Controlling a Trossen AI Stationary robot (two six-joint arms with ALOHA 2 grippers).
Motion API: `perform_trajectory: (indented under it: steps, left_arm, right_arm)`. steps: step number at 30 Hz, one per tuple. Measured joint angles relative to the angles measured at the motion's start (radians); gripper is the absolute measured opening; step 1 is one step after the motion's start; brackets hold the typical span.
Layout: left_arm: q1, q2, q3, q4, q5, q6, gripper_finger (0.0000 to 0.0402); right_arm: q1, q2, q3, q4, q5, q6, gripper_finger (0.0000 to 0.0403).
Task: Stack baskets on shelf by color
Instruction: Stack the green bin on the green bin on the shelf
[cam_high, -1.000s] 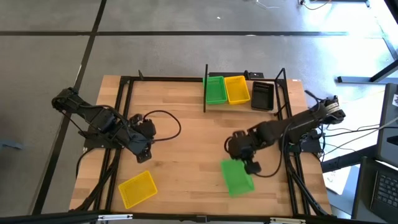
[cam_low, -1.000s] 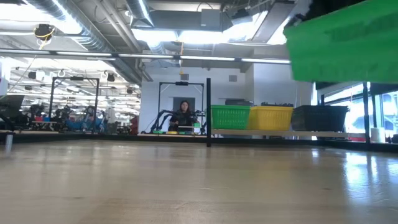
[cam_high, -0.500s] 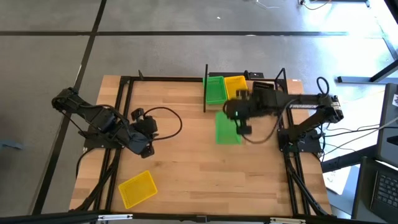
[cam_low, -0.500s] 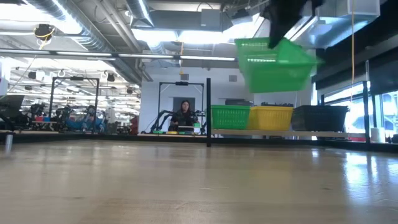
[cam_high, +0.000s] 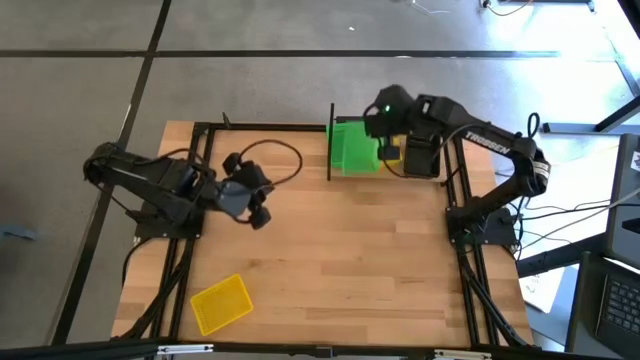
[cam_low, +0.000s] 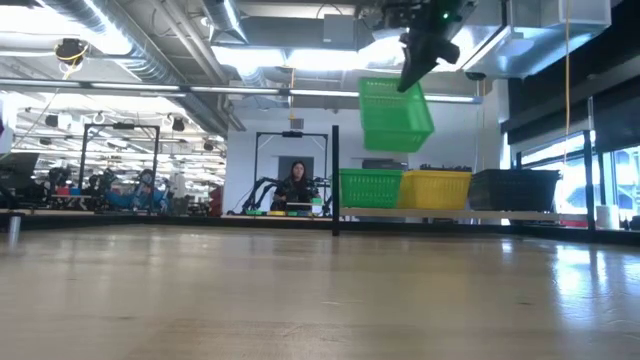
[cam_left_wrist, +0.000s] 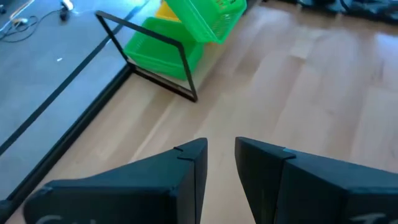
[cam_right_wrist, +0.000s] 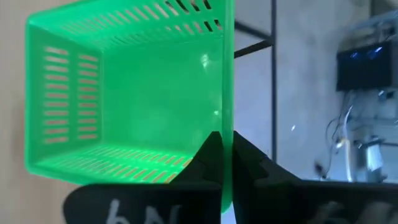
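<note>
Your right end effector (cam_high: 378, 128) is clamped on the rim of a green basket (cam_high: 354, 148) and holds it in the air above the shelf (cam_low: 450, 213), at about 1 o'clock on the table (cam_high: 330, 250) in the high view. In the right wrist view the fingers (cam_right_wrist: 214, 163) pinch one long wall of that basket (cam_right_wrist: 124, 99), whose open side faces the camera. The low view shows it tilted, hanging clear above another green basket (cam_low: 370, 188) that sits on the shelf board.

On the shelf, the seated green basket is at the 9 o'clock end, a yellow one (cam_low: 435, 189) touches it in the middle, and a black one (cam_low: 513, 189) stands at the 3 o'clock end.

Your left end effector (cam_high: 256, 208) hovers over the table at about 9 o'clock, well apart from the shelf. Its fingers (cam_left_wrist: 189, 163) stand a narrow gap apart with nothing between them, pointing toward the shelf.

A second yellow basket (cam_high: 221, 303) lies alone on the table at about 7 o'clock, turned askew to the table edge.

A person (cam_low: 296, 186) sits in the room beyond the table.
</note>
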Motion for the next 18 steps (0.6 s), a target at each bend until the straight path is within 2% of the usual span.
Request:
perform_trajectory:
  steps: [5, 10, 18]
  left_arm:
    - [0.065, 0.0, 0.0, 0.028, 0.003, 0.007, 0.0074]
    - [0.109, 0.0, 0.0, 0.038, 0.003, 0.007, 0.0074]
    - [0.145, 0.0, 0.0, 0.037, 0.003, 0.007, 0.0074]
  right_arm:
    - [-0.106, 0.0, 0.0, 0.096, -0.088, -0.152, 0.0]
    - [-0.171, 0.004, -0.003, 0.15, -0.272, -0.189, 0.0]
    - [-0.198, 0.057, -0.067, 0.191, -0.285, -0.28, 0.0]
